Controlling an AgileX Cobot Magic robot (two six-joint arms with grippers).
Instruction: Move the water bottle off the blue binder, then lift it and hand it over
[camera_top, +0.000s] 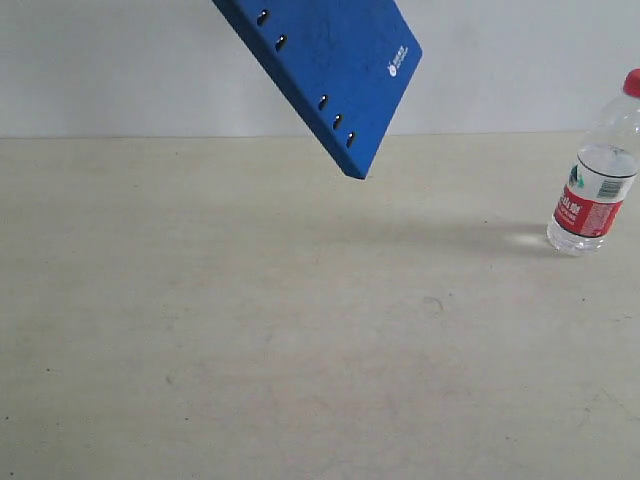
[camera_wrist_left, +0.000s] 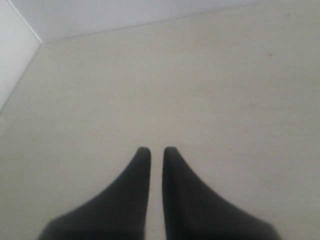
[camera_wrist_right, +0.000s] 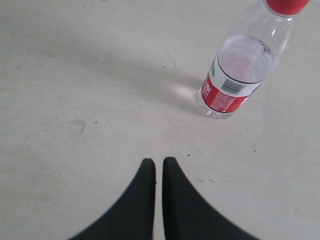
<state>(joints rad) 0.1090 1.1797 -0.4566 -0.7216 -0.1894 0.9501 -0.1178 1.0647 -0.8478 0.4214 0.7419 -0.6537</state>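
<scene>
The water bottle (camera_top: 596, 175) stands upright on the table near the right edge of the exterior view, red cap on top. The right wrist view shows the same bottle (camera_wrist_right: 241, 70) a short way ahead of my right gripper (camera_wrist_right: 158, 161), which is shut with nothing between its fingers. The blue binder (camera_top: 330, 70) hangs tilted in the air at the top middle, one corner pointing down; whatever holds it is out of view. My left gripper (camera_wrist_left: 157, 150) is shut and empty over bare table. Neither gripper shows in the exterior view.
The pale table top (camera_top: 300, 330) fills most of the exterior view and meets a white wall (camera_top: 120, 70) at the back. In the left wrist view a wall corner (camera_wrist_left: 30, 35) lies ahead.
</scene>
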